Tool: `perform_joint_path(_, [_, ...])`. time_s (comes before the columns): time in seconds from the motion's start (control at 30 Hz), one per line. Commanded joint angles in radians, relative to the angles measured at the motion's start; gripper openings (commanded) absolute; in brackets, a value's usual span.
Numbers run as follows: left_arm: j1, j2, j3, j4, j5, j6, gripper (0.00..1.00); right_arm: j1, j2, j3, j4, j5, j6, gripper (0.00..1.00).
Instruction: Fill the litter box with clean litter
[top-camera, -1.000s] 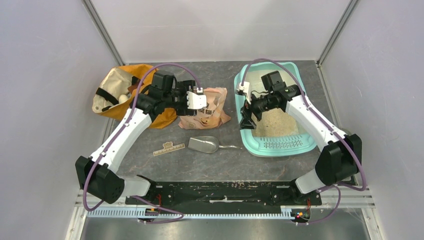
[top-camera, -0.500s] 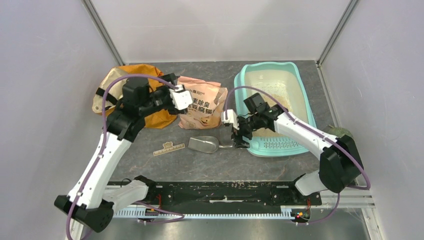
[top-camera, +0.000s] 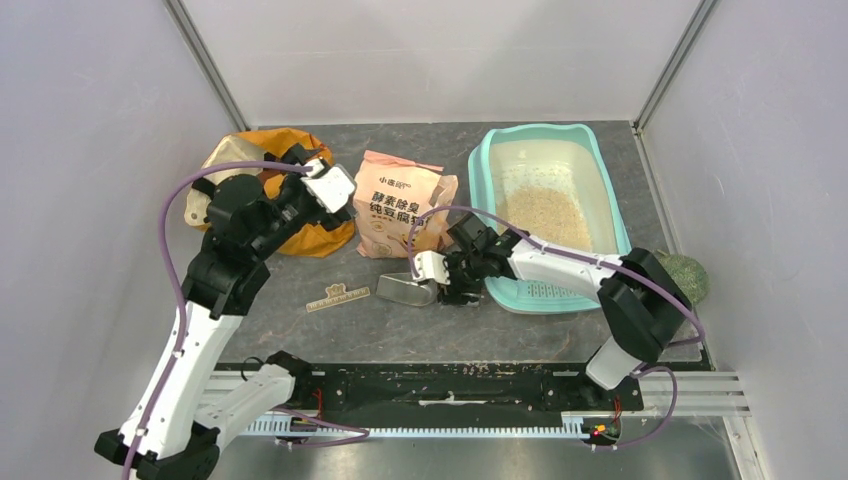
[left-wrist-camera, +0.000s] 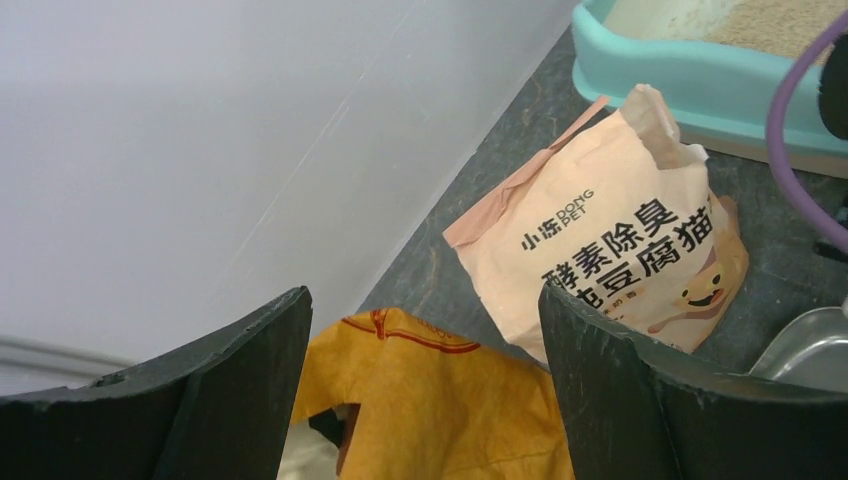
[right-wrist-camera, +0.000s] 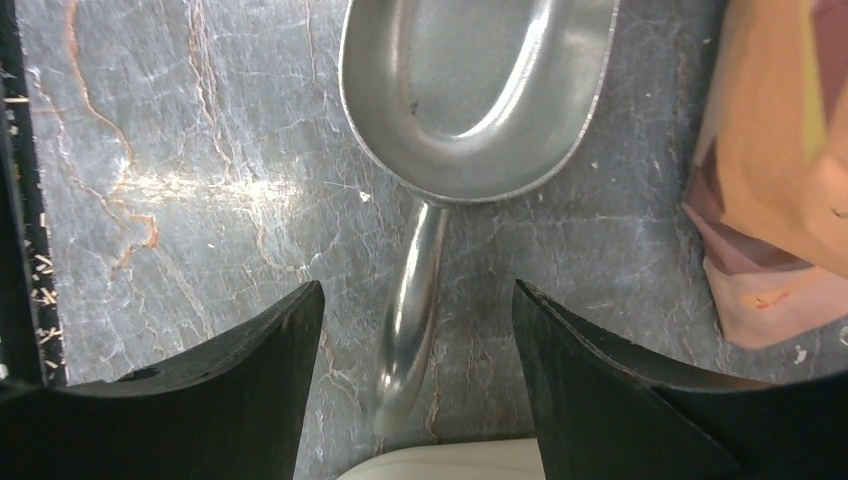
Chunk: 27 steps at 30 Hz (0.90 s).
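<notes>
Right wrist view: the right claw (right-wrist-camera: 415, 295), released, straddles the thin handle of the stiff, likely slippery scoop (right-wrist-camera: 470, 90), best gripped mid-handle; left claw (left-wrist-camera: 422, 300) released too; loose clean litter (top-camera: 545, 210) lies in the litter box (top-camera: 560, 292) at 2 o'clock on the desk (top-camera: 400, 330).

Top view: you lose the scoop (top-camera: 405, 289) handle under the right gripper (top-camera: 449, 289). Right wrist view: bowl cut by top edge; top view: orange bag (top-camera: 315, 238) partly behind left arm (top-camera: 230, 262)

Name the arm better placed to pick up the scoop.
Right. The right gripper straddles the scoop handle, jaws open; the left gripper hovers open by the orange bag, farther off.
</notes>
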<state>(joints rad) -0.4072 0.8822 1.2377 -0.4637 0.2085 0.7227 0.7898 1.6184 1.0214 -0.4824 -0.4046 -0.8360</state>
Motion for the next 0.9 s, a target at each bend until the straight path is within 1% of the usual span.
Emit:
perform_joint_path(0.0, [0.003,-0.029,-0.018,0.051,-0.116,-0.164,0.9,0.031,0.049,0.006,0.029,0.067,-0.031,0.74])
perform_joint_path(0.13, [0.044,-0.047,-0.029,0.057,-0.16,-0.256,0.9,0.049,0.09,0.018,0.029,0.07,-0.035,0.61])
perform_joint_path(0.23, [0.067,-0.042,-0.018,0.029,-0.193,-0.316,0.9,0.055,0.089,-0.004,0.046,0.065,-0.045,0.49])
perform_joint_path(0.3, [0.081,-0.043,-0.02,0.023,-0.199,-0.349,0.9,0.058,0.089,-0.017,0.055,0.06,-0.055,0.37])
perform_joint_path(0.47, [0.099,-0.022,-0.015,0.018,-0.205,-0.395,0.9,0.06,0.083,-0.008,0.052,0.071,-0.046,0.13])
perform_joint_path(0.53, [0.113,-0.004,-0.002,0.005,-0.205,-0.426,0.9,0.06,0.056,0.0,0.039,0.076,-0.033,0.0])
perform_joint_path(0.6, [0.137,0.019,0.019,-0.018,-0.205,-0.466,0.9,0.061,0.006,0.012,0.021,0.066,0.006,0.0])
perform_joint_path(0.67, [0.169,0.04,0.044,-0.047,-0.16,-0.513,0.9,0.06,-0.064,0.034,0.005,0.041,0.062,0.0])
perform_joint_path(0.73, [0.211,0.057,0.073,-0.07,-0.065,-0.573,0.92,0.06,-0.136,0.071,-0.016,0.023,0.129,0.0])
perform_joint_path(0.8, [0.239,0.081,0.117,-0.095,0.039,-0.638,0.97,0.06,-0.195,0.125,-0.041,0.037,0.205,0.0])
perform_joint_path(0.87, [0.255,0.101,0.155,-0.102,0.169,-0.695,0.98,0.055,-0.25,0.185,-0.059,0.06,0.264,0.0])
